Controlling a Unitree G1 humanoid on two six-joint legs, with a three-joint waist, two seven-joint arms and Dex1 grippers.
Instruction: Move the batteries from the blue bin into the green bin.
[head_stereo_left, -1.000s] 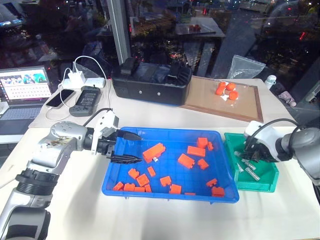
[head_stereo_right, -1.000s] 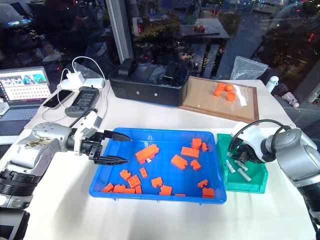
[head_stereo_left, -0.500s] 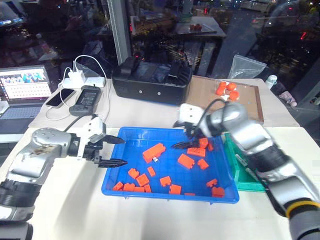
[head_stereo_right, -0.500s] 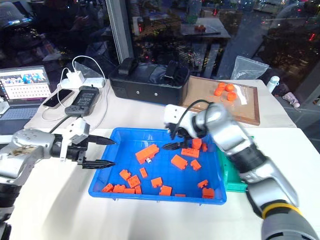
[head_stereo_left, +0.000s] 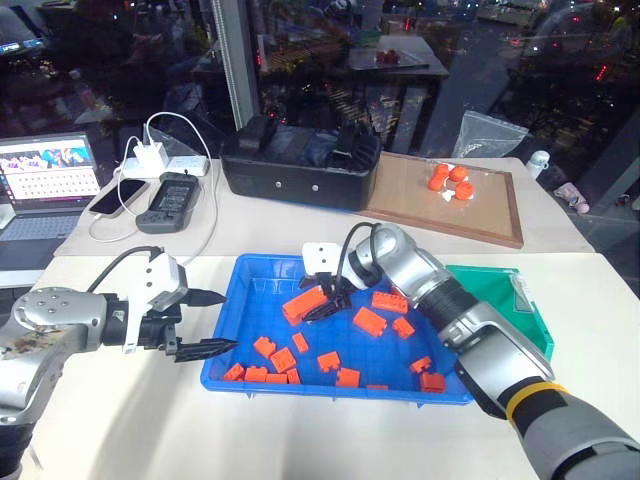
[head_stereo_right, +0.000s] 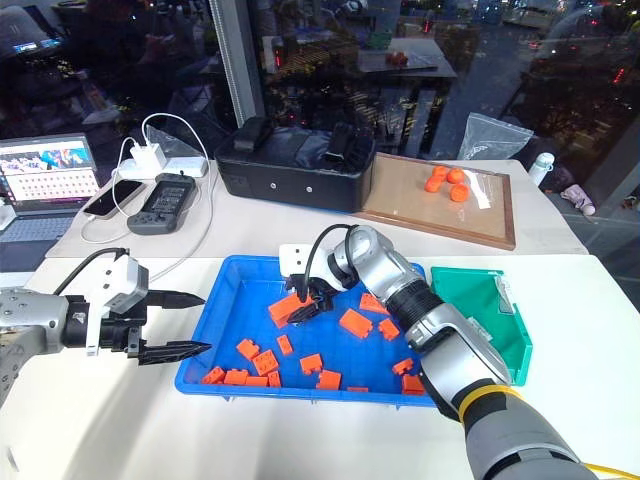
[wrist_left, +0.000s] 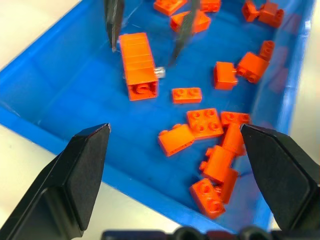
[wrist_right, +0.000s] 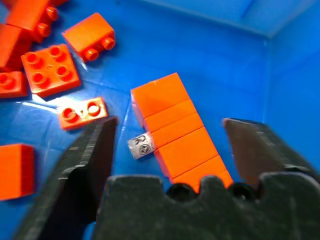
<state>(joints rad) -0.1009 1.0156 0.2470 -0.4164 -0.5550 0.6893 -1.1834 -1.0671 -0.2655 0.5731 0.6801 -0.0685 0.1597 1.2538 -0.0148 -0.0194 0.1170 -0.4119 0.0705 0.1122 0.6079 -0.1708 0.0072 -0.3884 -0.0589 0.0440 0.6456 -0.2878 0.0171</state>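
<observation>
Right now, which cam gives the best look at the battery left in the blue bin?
Right wrist view: the battery end shows between the right gripper's open fingers, tucked against the long orange block. Left wrist view shows a small silvery end by that block. In the head views the block and gripper mostly hide it.

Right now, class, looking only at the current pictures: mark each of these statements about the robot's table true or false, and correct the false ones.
1. The right gripper hangs open over a long orange block in the blue bin. True.
2. A battery lies against that long block. True.
3. The left gripper is clamped on an orange block. False: it is open and holds nothing, at the blue bin's left edge.
4. The green bin sits left of the blue bin. False: it sits on its right.
5. The black box stands behind the blue bin. True.
</observation>
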